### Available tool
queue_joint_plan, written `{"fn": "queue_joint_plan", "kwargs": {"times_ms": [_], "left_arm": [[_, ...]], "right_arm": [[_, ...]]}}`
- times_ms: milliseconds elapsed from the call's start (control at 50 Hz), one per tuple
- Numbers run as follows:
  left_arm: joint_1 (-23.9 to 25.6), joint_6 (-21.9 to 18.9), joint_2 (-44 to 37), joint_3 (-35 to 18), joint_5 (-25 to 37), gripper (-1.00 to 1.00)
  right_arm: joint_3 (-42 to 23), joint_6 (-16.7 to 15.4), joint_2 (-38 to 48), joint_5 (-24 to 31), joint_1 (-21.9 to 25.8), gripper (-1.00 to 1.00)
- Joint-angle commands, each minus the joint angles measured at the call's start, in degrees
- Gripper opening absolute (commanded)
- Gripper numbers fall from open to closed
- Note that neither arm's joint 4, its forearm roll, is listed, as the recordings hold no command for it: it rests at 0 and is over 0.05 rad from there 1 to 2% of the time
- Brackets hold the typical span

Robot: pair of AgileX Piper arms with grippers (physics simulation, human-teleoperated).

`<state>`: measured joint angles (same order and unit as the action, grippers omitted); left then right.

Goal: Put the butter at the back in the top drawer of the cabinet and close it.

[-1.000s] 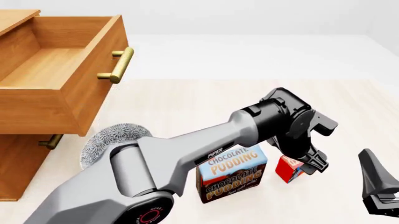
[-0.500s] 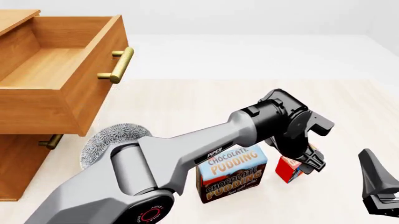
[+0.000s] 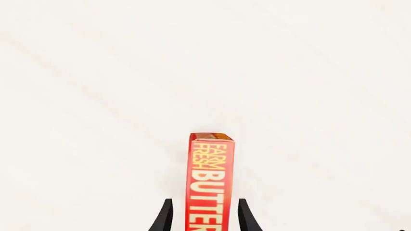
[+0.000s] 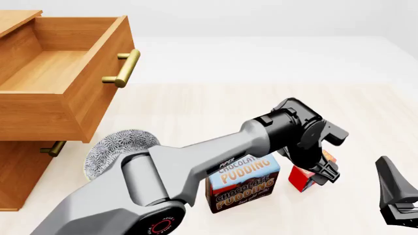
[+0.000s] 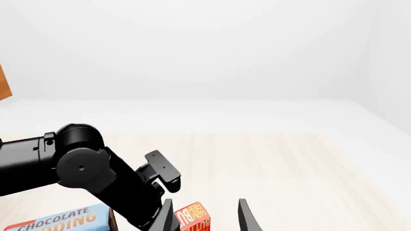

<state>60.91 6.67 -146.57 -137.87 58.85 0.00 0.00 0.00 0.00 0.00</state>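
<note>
The small red rectangular butter box stands on the pale surface, just right of the larger chocolate pudding box. The left gripper straddles it: narrowly parted jaws flank its thin sides, its long axis running straight out along the fingers. Whether they grip yet cannot be told. The right gripper waits nearby with jaws parted, holding nothing; the open wooden top drawer lies far left.

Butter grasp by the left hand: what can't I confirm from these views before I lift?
- Contact: in the left wrist view the fingers flank the butter with slim gaps; the frame's edge cuts them off.
- Front view: the left hand covers most of the butter.
- Right hand: only the fingertips show, spread apart.
- Top drawer: its far left is cut off.
</note>
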Motion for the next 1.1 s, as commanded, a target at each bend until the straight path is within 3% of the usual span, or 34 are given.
{"fn": "queue_joint_plan", "kwargs": {"times_ms": [20,500,520,1100], "left_arm": [[0.1,0.4,-0.2,0.5,-0.5,1.00],[0.1,0.8,-0.9,1.2,-1.5,1.00],[0.3,0.9,-0.8,1.3,-1.7,-1.00],[0.8,0.4,0.6,-0.1,-1.0,-1.00]], "right_arm": [[0.0,0.0,0.0,0.0,0.0,1.00],[0.0,0.0,0.0,0.0,0.0,1.00],[0.0,0.0,0.0,0.0,0.0,1.00],[0.0,0.0,0.0,0.0,0.0,1.00]]}}
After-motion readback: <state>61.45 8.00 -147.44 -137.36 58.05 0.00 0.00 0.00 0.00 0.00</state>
